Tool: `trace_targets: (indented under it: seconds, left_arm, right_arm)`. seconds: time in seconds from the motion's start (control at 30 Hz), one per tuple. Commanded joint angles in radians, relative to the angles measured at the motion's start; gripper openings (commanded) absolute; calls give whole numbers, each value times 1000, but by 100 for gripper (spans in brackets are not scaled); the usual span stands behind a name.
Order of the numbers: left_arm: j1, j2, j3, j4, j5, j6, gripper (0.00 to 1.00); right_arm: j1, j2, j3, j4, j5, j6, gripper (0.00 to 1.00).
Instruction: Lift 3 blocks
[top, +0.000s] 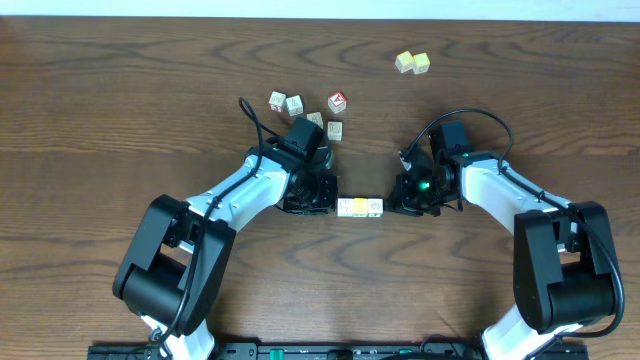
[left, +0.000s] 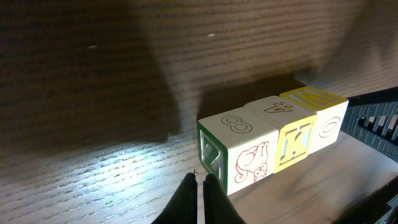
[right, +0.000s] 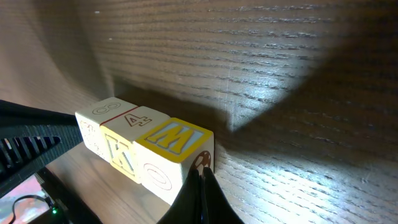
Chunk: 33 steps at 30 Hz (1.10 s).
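1. Nearest the left wrist camera, the left gripper (left: 199, 186) has its two dark fingers pinched together with no gap. The tips are set against the green end face of the green-faced block (left: 235, 149), and nothing is held between them.
2. Beyond that gripper, toward the far edge of the wooden table (top: 120, 90), a red-faced cube (top: 338, 101) sits with four whitish cubes (top: 294, 104) loosely grouped beside it, apart from both grippers.
3. Between the two grippers, near the table's middle, the three blocks form one straight row, face to face. First is the green-faced block with an outlined 8 on its far side. Next is the middle block (left: 283, 127), with a yellow K on top and a 4 on its far side. Last is the block with a yellow M on its far side.
4. Whether the row rests on the wood or hangs just above it cannot be told.
5. At the row's right end, the right gripper (right: 200, 177) is likewise closed tight, its fingertips touching the end face of the M block and clasping nothing.
6. Far up on the right, two pale yellow cubes (top: 412, 62) sit touching as a pair.
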Motion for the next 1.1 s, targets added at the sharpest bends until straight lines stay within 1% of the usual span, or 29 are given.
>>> trace_targets:
  seconds: [0.0,0.17,0.27,0.37,1.07]
  left_arm:
    - [-8,13,-9,-2,13,-6,7]
    - [-34,13,-9,5,6,-6,7]
    - [-39,13,-9,6,-48,-25,7]
    - [-39,13,-9,13,-63,-29,7]
    - [-39,66,-9,46,-61,-44,7]
  right_arm:
    - [3,10,-10,10,-19,-3,1]
    - [3,10,-10,11,-19,3,1]
    - [3,10,-10,10,-19,3,1]
    - [3,10,-10,9,-19,3,1]
    - [3,10,-10,9,-20,3,1]
